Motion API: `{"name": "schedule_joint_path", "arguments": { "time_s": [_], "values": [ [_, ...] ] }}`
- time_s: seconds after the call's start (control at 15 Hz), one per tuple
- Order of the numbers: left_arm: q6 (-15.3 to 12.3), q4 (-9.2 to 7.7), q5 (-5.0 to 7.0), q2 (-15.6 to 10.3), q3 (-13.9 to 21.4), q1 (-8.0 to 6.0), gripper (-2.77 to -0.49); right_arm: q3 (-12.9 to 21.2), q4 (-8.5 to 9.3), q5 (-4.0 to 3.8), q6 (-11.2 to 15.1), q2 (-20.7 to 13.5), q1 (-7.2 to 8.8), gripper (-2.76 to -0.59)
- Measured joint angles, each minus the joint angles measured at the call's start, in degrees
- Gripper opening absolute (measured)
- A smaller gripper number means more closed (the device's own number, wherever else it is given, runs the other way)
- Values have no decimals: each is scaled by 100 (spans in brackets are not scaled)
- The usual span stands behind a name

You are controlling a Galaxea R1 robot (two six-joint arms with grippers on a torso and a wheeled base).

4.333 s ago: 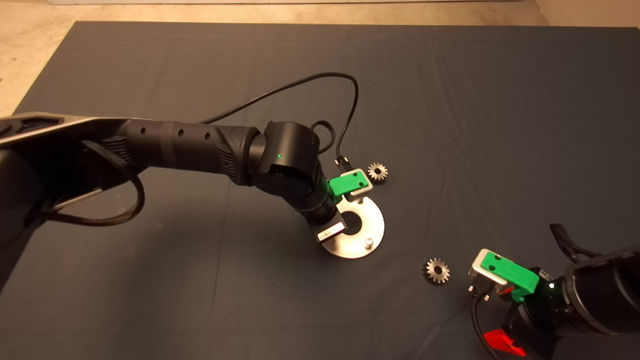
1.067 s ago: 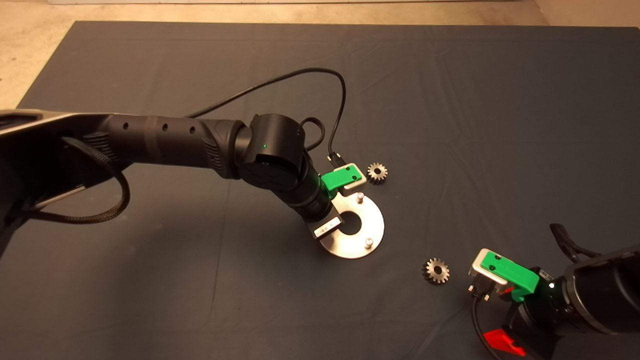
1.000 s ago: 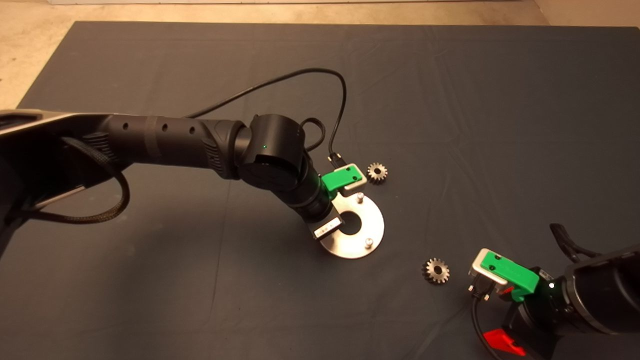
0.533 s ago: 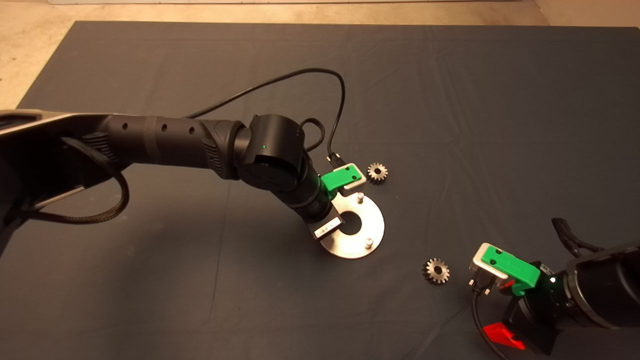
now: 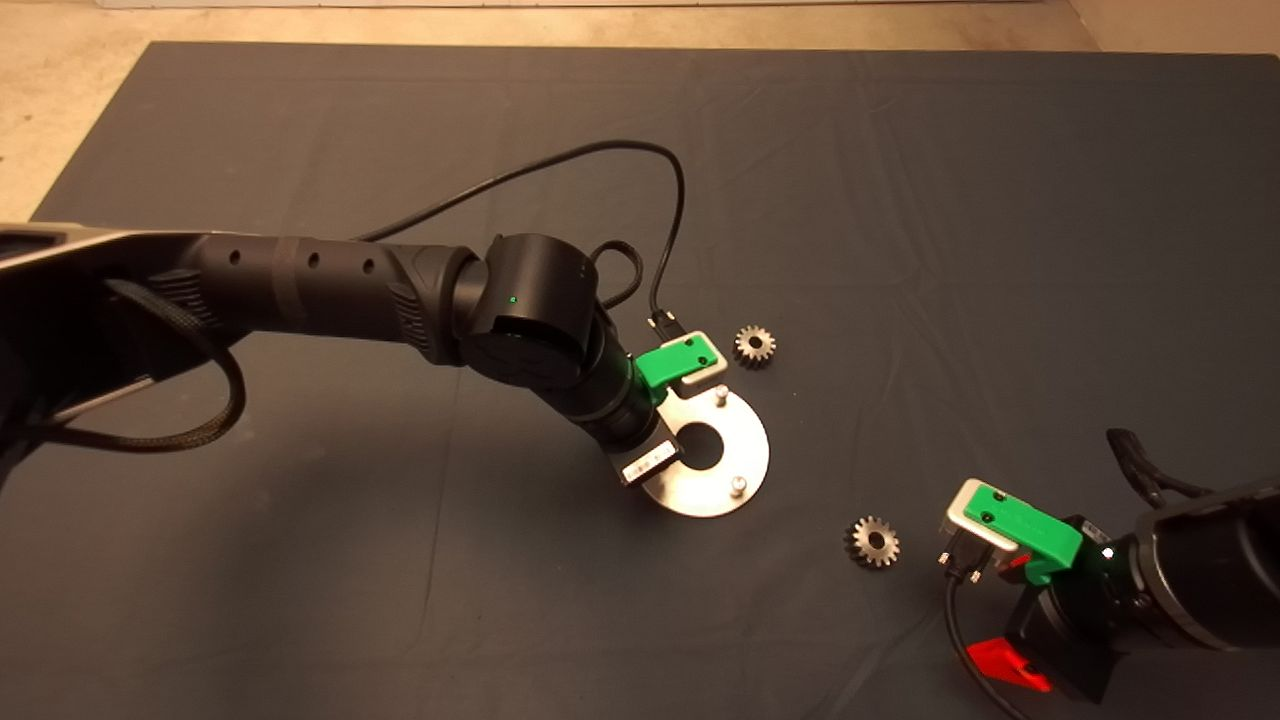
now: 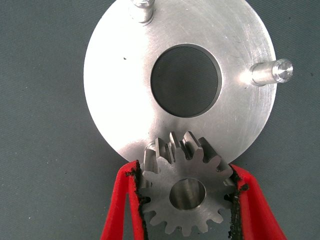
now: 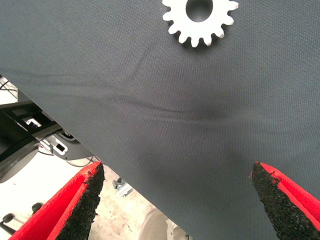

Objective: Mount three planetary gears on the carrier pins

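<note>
The carrier disc lies flat on the mat, and two carrier pins stand bare on it. My left gripper is shut on one planetary gear, held flat over the disc's rim. Something silvery shows inside that gear's centre hole; I cannot tell whether it is a pin. From above, the left arm covers the left side of the disc. Two loose gears lie on the mat: one beyond the disc, one to its right. My right gripper stands open close to that gear.
A black cable loops from the left wrist over the mat behind the disc. The right wrist view shows the mat's edge with floor and dark equipment beyond it. The dark mat stretches wide to the right.
The left arm has drawn back slightly to the left, still gripping its gear at the disc's left rim. The right gripper has shifted a little toward the upper right.
</note>
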Motion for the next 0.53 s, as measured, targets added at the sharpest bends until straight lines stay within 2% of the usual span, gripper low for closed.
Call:
{"name": "schedule_joint_path", "arguments": {
  "time_s": [0.53],
  "values": [
    [-9,6,-79,0,9,2,-266,0,45,0,0,-240,0,-118]
  ]
}}
